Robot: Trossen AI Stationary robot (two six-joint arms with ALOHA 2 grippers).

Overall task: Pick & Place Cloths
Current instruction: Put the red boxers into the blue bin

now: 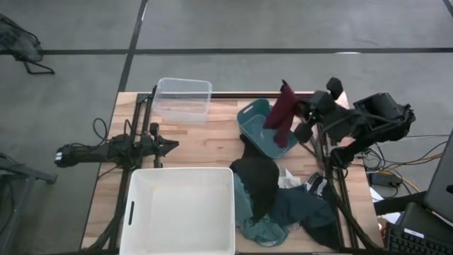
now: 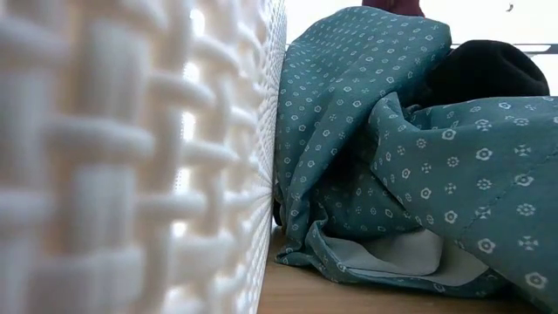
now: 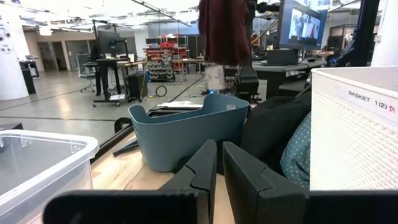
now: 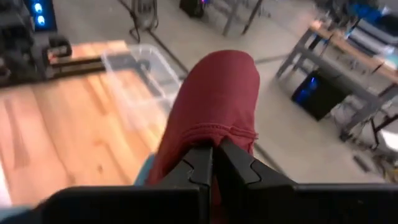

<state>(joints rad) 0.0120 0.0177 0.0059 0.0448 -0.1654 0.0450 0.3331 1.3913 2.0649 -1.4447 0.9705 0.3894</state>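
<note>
My right gripper point(image 1: 301, 117) is shut on a maroon cloth point(image 1: 283, 113) that hangs in the air over a teal plastic basket point(image 1: 260, 134) at the table's far right. The left wrist view shows the maroon cloth point(image 3: 224, 31) well above the basket point(image 3: 186, 134). The other cloths lie heaped on the table's near right: black point(image 1: 258, 177), teal-green with small white marks point(image 2: 392, 131), white point(image 1: 287, 177) and dark with white stripes point(image 1: 316, 185). My left gripper point(image 1: 170, 145) waits shut at the table's left, touching nothing. My right gripper pinches the maroon cloth between its two fingers at a gathered fold by a stitched hem point(image 4: 214, 132), coming from the table's right. How many layers it has, I cannot tell. The cloth hangs slack from the fingers, lifted clear above the teal basket.
A clear plastic bin point(image 1: 184, 99) stands at the far edge, left of the basket. A big white tub point(image 1: 180, 209) with a woven wall point(image 2: 131, 157) fills the near middle, and the cloth heap leans against its right side. Bare wood lies between tub, bin and basket.
</note>
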